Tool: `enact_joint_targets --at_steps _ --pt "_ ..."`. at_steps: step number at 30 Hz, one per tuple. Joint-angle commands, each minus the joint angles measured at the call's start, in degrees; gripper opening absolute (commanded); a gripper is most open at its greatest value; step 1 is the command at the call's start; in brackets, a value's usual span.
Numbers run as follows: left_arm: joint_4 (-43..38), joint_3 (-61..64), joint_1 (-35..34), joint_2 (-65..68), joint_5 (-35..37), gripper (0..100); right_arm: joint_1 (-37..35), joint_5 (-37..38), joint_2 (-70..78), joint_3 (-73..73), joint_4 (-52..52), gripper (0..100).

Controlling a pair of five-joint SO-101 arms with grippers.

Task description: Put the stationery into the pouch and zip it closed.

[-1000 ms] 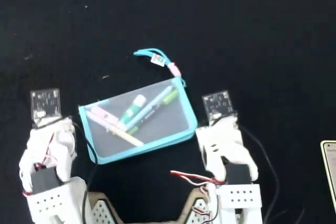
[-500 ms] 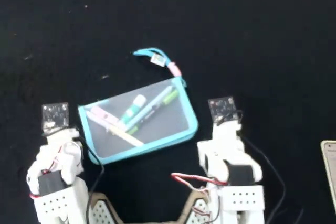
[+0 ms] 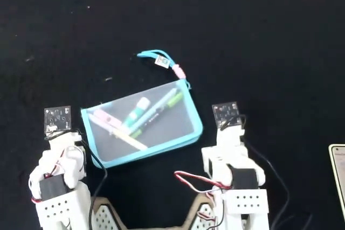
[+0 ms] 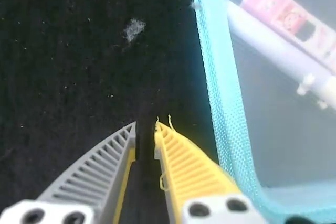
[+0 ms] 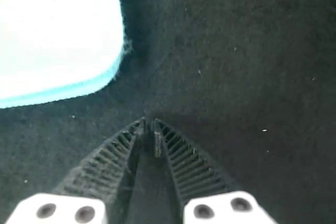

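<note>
Pouch (image 3: 175, 126) holds the stationery (image 3: 135, 119) — left gripper (image 4: 145, 125) slightly open and right gripper (image 5: 149, 124) closed, both empty

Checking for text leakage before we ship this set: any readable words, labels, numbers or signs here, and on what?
No text can be read in any view.
pink-labelled stick inside the pouch: dark printed marks, too blurred to read.
tag on the pouch's strap: a small mark, too small to read.
white item at the table's right edge: cut off, nothing legible.
</note>
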Motion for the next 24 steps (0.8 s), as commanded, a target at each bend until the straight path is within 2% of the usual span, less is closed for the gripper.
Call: enact_joint_targets --at_steps 1,5,9,14,20,24 --pt "0.26 1.45 -0.31 -0.44 -0.53 7 0.7 -0.18 -0.75 -0.31 -1.14 1.4" --pt "0.26 1.45 -0.57 -0.44 -0.53 7 0.44 -0.09 -1.19 -0.22 -0.97 1.4" --pt "0.26 1.45 -0.13 -0.53 -0.53 7 0.79 -0.18 -8.22 0.75 -0.7 1.4" --pt "0.26 1.45 -0.04 -0.7 -0.44 7 0.79 -0.18 -14.55 0.31 5.98 1.4" --pt "0.26 1.45 0.04 -0.79 -0.44 7 0.88 -0.18 -16.31 0.31 6.59 1.4" --pt "0.26 1.45 0.04 -0.79 -0.44 7 6.95 -0.09 -16.31 0.31 6.68 1.4"
